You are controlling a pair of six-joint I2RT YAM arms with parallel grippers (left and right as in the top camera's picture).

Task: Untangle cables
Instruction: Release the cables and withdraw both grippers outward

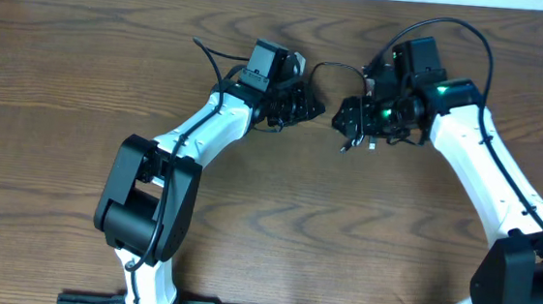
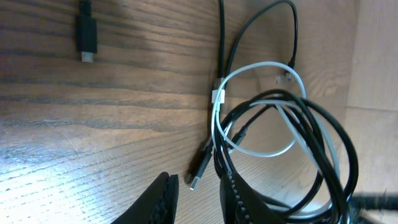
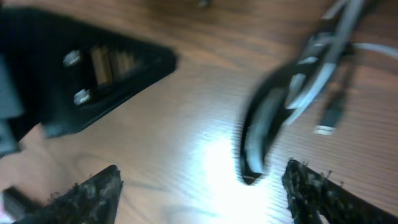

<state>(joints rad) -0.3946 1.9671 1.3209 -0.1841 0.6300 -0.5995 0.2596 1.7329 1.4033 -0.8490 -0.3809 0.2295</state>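
Black cable [image 2: 221,37] and white cable [image 2: 261,65] are looped together — right gripper [image 3: 202,174] splayed wide over them, left gripper [image 2: 198,186] narrowly parted, empty, beside the coil — so grabbing both strands could tighten the tangle.

Overhead: cables [image 1: 335,65] too small to sort out. Only 1 thin black arc and plug ends below R gripper show, rest hidden under L gripper [image 1: 318,110] and R gripper [image 1: 340,119]. White cable can't be made out there.

L wrist view: L fingers [image 2: 163,199] cut off by bottom edge. Black coil [image 2: 339,180] runs off bottom-right. 1 black strand [image 2: 221,25] exits at top. Plug [image 2: 87,37] top-left, its cord cropped by top edge. Can't tell whether L fingers pinch the coil.

R wrist view: whole pic blurred. Bundle [image 3: 273,118] is a smear, black vs white barely separable, small plug end [image 3: 329,118] fuzzy. R fingers [image 3: 93,193] cropped at bottom. Dark block [image 3: 93,68] upper left, can't ID.
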